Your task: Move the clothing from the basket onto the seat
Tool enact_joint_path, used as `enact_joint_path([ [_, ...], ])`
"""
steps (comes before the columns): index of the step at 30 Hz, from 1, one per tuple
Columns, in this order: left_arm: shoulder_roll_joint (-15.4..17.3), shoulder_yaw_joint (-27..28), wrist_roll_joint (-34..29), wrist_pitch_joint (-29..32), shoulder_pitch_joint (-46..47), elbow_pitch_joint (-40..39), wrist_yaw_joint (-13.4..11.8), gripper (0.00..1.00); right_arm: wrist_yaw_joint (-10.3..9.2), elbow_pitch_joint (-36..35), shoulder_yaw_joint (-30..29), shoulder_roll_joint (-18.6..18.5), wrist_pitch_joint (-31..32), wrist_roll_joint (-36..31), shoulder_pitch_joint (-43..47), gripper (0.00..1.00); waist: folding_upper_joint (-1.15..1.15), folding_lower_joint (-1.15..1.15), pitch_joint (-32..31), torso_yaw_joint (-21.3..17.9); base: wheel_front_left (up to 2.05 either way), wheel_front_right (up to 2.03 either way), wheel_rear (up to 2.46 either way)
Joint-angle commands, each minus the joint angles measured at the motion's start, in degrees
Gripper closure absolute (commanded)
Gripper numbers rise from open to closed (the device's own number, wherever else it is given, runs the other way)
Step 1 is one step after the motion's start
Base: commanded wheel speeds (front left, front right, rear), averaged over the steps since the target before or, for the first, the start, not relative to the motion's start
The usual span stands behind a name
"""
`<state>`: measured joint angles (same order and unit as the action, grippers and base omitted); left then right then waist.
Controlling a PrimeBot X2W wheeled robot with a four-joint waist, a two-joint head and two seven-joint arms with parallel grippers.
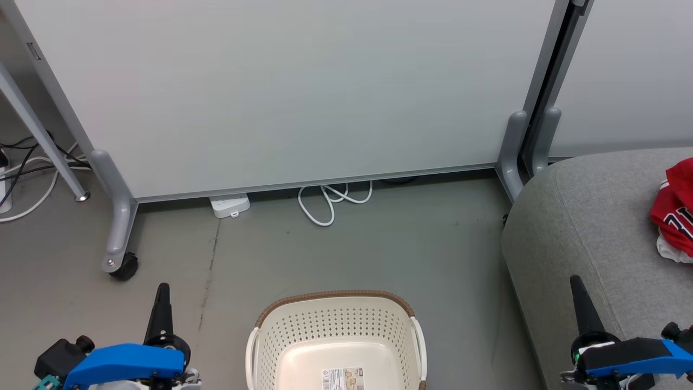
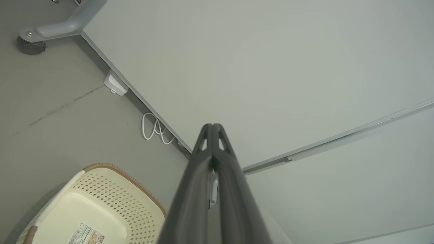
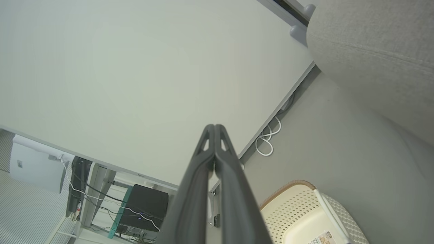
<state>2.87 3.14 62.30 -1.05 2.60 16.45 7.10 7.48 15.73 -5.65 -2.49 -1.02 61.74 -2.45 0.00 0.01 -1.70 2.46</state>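
Clothing [image 1: 677, 208] lies on top of the seat [image 1: 584, 227], at the far right edge of my head view: a crumpled red jersey with dark numerals and white trim, cut off by the frame, with a bit of white fabric showing at its lower edge. I cannot tell whether a second red piece is there. The grey seat stands to the right of the basket [image 1: 335, 325], apart from it, with a strip of floor [image 1: 379, 249] between them. The basket sits on the floor at the bottom centre of my head view, between the two arms; I see its cream bottom with a paper label [image 1: 342, 379] stuck on it. The left fingers [image 1: 161, 309] are at the lower left, pressed together with nothing between them, off to the left of the basket; my left wrist view shows them [image 2: 203, 162] clenched tip to tip. The right fingers [image 1: 582, 309] are at the lower right, in front of the seat's near side, likewise clenched on nothing, and the right wrist view shows them [image 3: 203, 162] shut flat against each other. Behind the basket stands a pale partition panel [image 1: 303, 92] on a castor [image 1: 124, 266], with a white power strip [image 1: 230, 205] and a looped white cable [image 1: 325, 203] at its foot.
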Motion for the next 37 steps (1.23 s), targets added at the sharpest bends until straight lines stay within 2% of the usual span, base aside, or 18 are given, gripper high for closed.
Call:
enact_joint_path([
  [1,0.03,0.51,1.66,0.42,1.69,-0.84,0.35,1.00,0.02,-0.73,-0.13,-0.42,0.41,1.80,-1.82,1.00,0.00,-0.01,0.05,-0.07,0.00,0.00,0.00],
  [37,0.02,2.64,20.70,5.38,3.30,-1.94,0.56,1.00,0.02,-1.46,-0.71,-0.52,5.33,21.25,-3.54,1.00,0.00,-0.01,1.14,-1.52,0.00,0.00,0.00],
])
